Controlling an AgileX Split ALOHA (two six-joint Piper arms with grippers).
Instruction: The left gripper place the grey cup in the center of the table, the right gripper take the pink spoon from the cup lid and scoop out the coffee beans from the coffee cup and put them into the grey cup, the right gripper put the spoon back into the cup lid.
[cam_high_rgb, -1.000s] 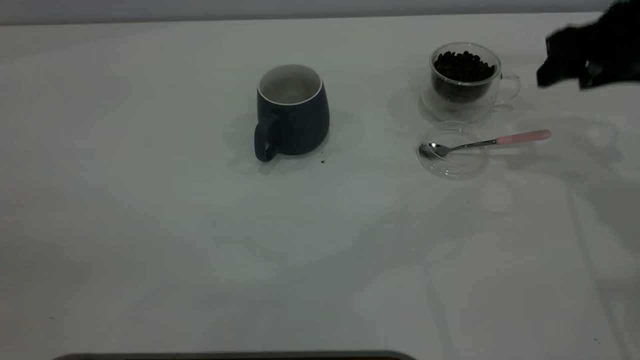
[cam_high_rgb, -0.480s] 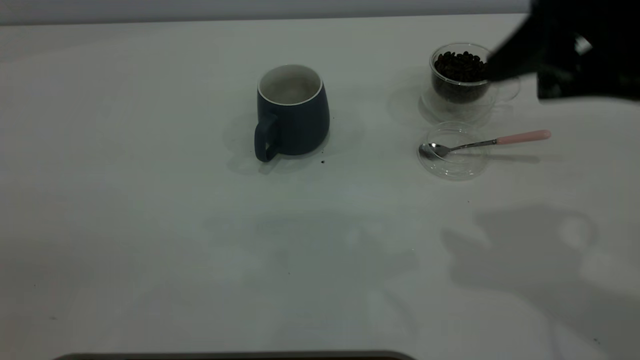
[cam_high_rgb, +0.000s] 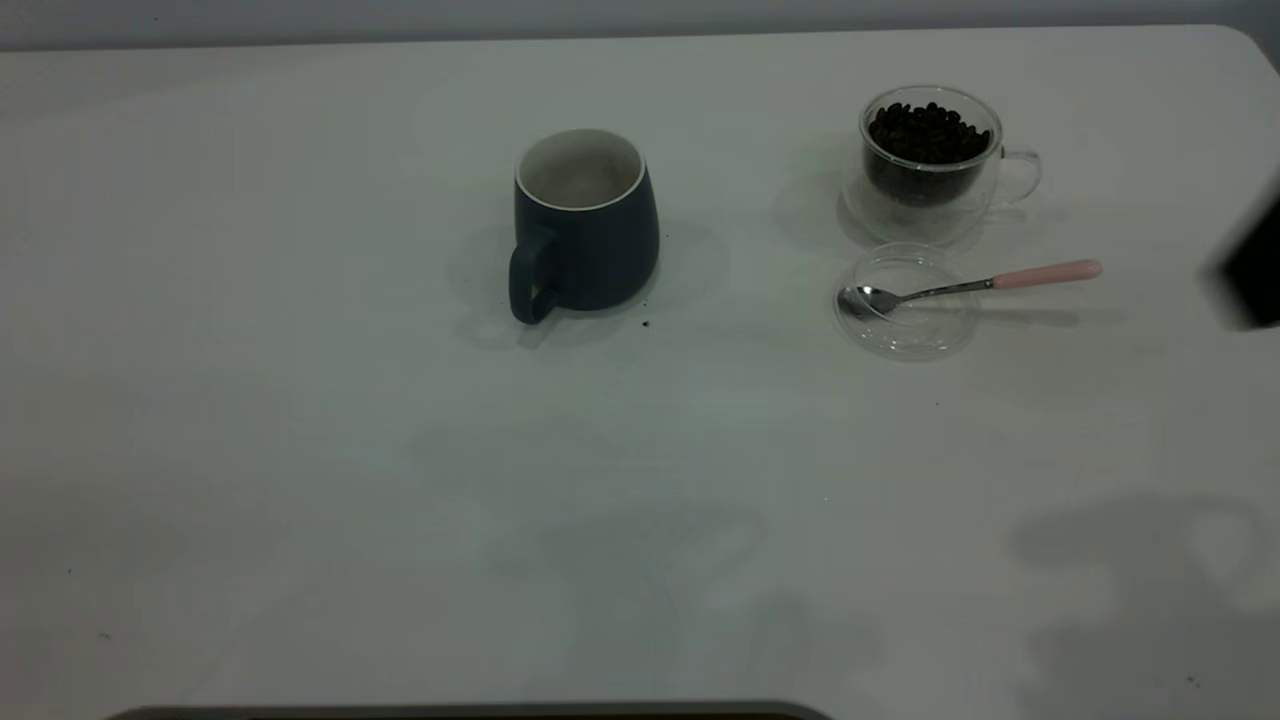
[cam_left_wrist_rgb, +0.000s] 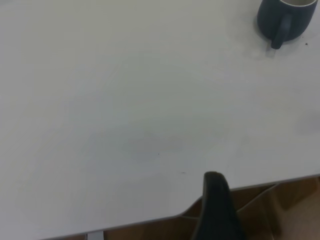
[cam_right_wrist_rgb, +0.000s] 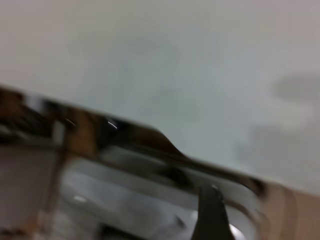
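White table (cam_high_rgb: 300, 450), faint shadows, few dark specks; grey wall strip behind. No readable writing. Grey cup (cam_high_rgb: 585, 225) upright near center, handle toward camera. Coffee cup (cam_high_rgb: 930, 160) with coffee beans (cam_high_rgb: 928, 128) at right; cup lid (cam_high_rgb: 905, 302) just in front, pink spoon (cam_high_rgb: 975, 285) bowl in lid. Right gripper (cam_high_rgb: 1250, 270) blurred at right edge, fingers can't tell. Left gripper (cam_left_wrist_rgb: 216, 210) off table edge, can't tell.

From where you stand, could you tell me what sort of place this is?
Probably a robot test bench staged as a coffee corner: a bare white table, a clear glass cup of dark coffee beans, a slate-grey ceramic mug, and a black robot gripper at the table's right edge.
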